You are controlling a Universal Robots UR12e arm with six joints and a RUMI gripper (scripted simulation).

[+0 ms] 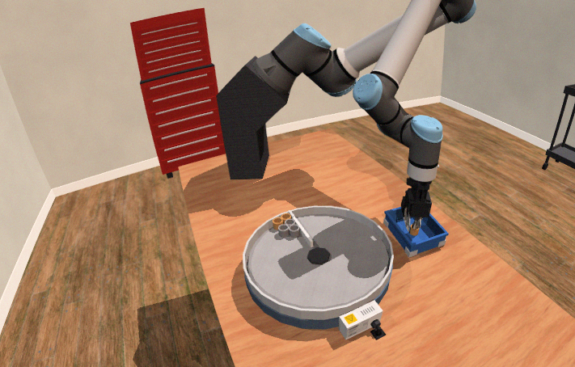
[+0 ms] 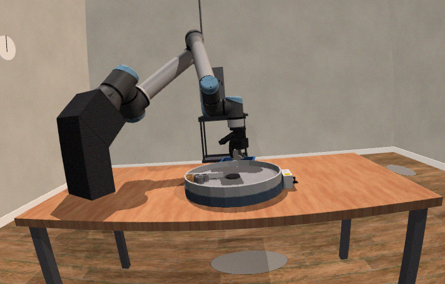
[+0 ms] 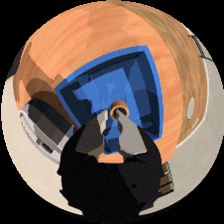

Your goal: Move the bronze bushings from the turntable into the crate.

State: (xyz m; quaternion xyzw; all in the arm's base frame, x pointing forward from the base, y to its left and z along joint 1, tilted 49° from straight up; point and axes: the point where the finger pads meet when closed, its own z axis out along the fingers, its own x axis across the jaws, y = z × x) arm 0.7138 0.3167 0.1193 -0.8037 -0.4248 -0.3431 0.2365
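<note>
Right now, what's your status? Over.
Claw nearly closed, grip unclear. Bronze bushing at its tips, at the crate. Two more on turntable. No obstruction seen.
</note>
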